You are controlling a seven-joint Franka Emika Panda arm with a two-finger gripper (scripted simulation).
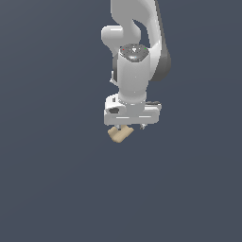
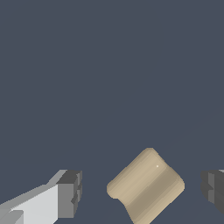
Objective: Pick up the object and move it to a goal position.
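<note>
Flat slate-blue worktop point(image 1: 52, 189) fills both views edge to edge; I see no seams, edges or markings on it, so depth is hard for me to judge.

From the exterior view, my white Panda arm point(image 1: 134, 71) comes down from the upper edge, where its upper links are cut off. Its white claw point(image 1: 128, 127) points downward, and the wide palm block hides most of the fingers from me; only short dark tips poke out beneath it.

The small tan, rounded blocky wooden-looking piece point(image 1: 118, 134) sits just under the claw, toward the exterior view's left of its centre, partly covered by the palm. I cannot tell from here whether it touches a finger.

The wrist view is clearer. The tan piece point(image 2: 146, 186) lies skewed between the two dark finger pads point(image 2: 70, 192), with bare worktop showing on either side of it. The claw point(image 2: 140, 190) stands spread apart, holding nothing. One finger is cut off at the frame edge, and the piece's lower corner is also clipped.
</note>
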